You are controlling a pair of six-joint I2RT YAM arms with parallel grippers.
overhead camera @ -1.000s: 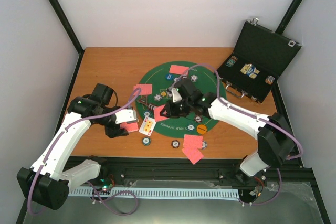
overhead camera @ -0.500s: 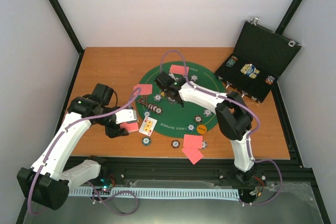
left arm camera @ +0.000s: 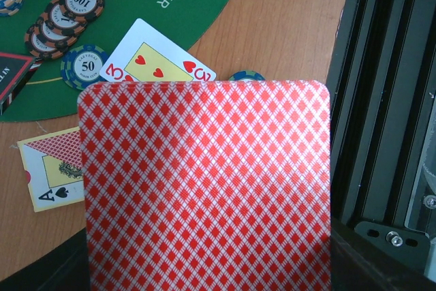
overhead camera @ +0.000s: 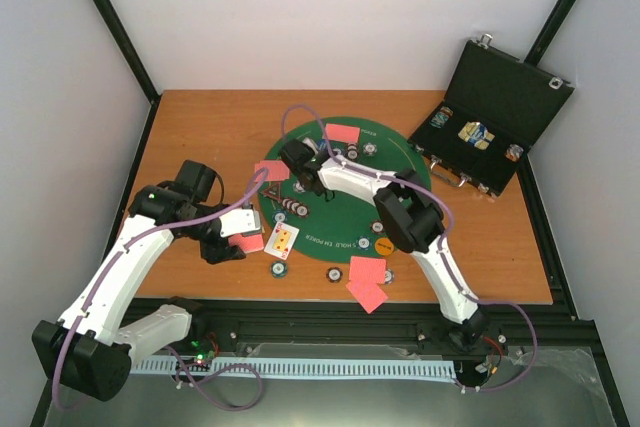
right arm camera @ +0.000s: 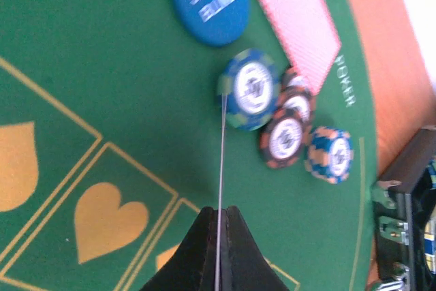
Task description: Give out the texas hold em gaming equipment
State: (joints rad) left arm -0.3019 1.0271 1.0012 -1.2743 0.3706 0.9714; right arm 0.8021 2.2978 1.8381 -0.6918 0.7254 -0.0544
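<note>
My left gripper (overhead camera: 238, 239) holds a red-backed playing card (left arm camera: 204, 189) that fills its wrist view and hides the fingers; it hovers left of the green mat (overhead camera: 400, 172). Below it lie a face-up three of hearts (left arm camera: 160, 59), an ace of spades (left arm camera: 54, 175) and striped chips (left arm camera: 82, 1). My right gripper (overhead camera: 312, 163) reaches across the mat's back left, shut on a card seen edge-on (right arm camera: 221, 168). Ahead of it are five striped chips (right arm camera: 252, 90), a blue blind disc (right arm camera: 210, 1) and a red-backed card (right arm camera: 293, 11).
More red-backed cards lie at the mat's left (overhead camera: 271, 170), back (overhead camera: 342, 133) and front (overhead camera: 367, 269). Loose chips (overhead camera: 280, 269) sit near the front edge. The open black case (overhead camera: 495, 117) stands at the back right. A black rail (left arm camera: 381, 100) runs along the table's near edge.
My right arm has moved towards the back of the mat, with the card in its fingers. The left arm has not moved.
</note>
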